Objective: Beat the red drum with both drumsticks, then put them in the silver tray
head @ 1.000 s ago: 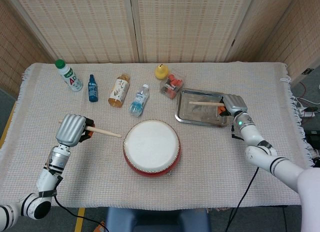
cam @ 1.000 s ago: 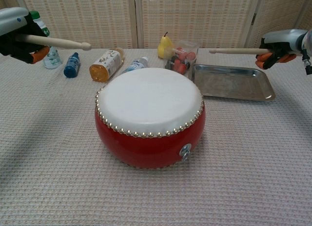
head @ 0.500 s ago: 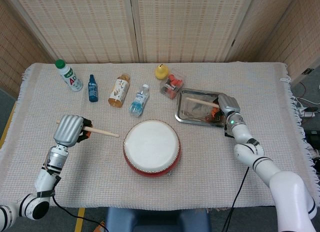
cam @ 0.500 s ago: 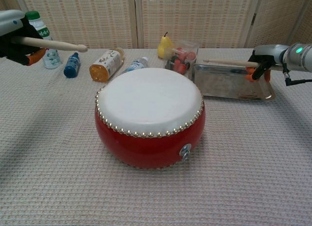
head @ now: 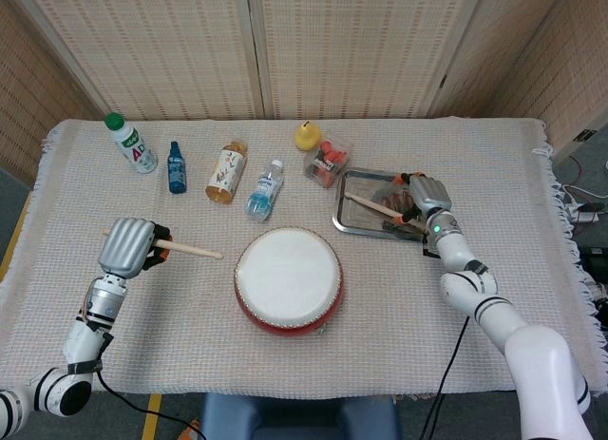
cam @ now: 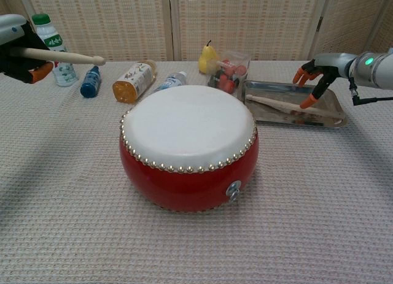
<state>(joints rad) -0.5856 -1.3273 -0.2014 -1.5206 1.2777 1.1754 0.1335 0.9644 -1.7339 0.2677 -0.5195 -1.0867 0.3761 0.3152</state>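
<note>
The red drum (head: 288, 280) (cam: 188, 146) with its white skin stands in the middle of the table. My left hand (head: 126, 247) (cam: 18, 42) grips one wooden drumstick (head: 190, 251) (cam: 64, 56), held above the cloth left of the drum with its tip pointing toward the drum. The second drumstick (head: 370, 205) (cam: 288, 105) lies loose in the silver tray (head: 356, 222) (cam: 328, 121). My right hand (head: 423, 199) (cam: 318, 73) hovers over the tray's right end with its fingers spread and nothing in them.
Along the back stand a green-capped white bottle (head: 130, 143), a small blue bottle (head: 176, 167), an orange bottle on its side (head: 226, 172), a clear water bottle (head: 265, 189), a yellow pear (head: 306, 135) and a clear box of red things (head: 326, 162).
My right hand lowered to the tray and let go of its drumstick, which now lies in the tray. My left hand drifted slightly left with its stick.
</note>
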